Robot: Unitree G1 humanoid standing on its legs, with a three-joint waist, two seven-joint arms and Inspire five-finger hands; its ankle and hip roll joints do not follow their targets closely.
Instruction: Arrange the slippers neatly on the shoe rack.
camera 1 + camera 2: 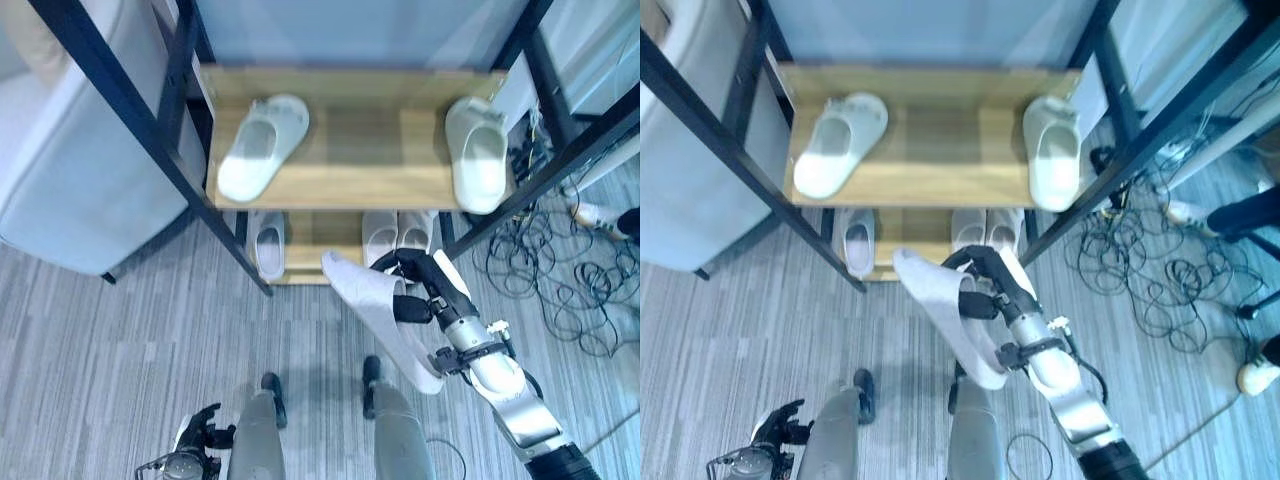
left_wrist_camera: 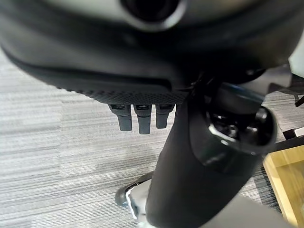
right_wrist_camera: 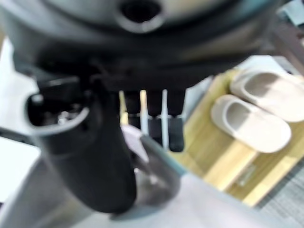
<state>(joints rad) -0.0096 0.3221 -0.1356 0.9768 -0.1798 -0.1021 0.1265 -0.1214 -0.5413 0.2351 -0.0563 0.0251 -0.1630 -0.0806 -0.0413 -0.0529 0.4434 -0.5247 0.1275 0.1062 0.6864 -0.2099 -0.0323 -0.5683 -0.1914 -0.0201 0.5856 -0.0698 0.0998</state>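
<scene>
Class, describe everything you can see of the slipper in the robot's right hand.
The slipper is pale, plain and soft-looking, open-backed with a closed front. The right hand has its thumb in the opening and its fingers outside. It hangs tilted in the air above the grey floor, in front of the shoe rack's lower shelf, touching only the hand.

grey striped floor (image 1: 120, 340), pale upholstered seat (image 1: 70, 150) at left, black frame posts (image 1: 130, 110).

The top shelf (image 1: 350, 150) of the shoe rack hides the toes of the lower-shelf slippers (image 1: 270, 245). The held slipper (image 1: 375, 310) covers part of the right hand (image 1: 420, 290); its fingers (image 3: 161, 130) are blurred in the right wrist view. The picture's bottom edge cuts off the left hand (image 1: 200, 435).
</scene>
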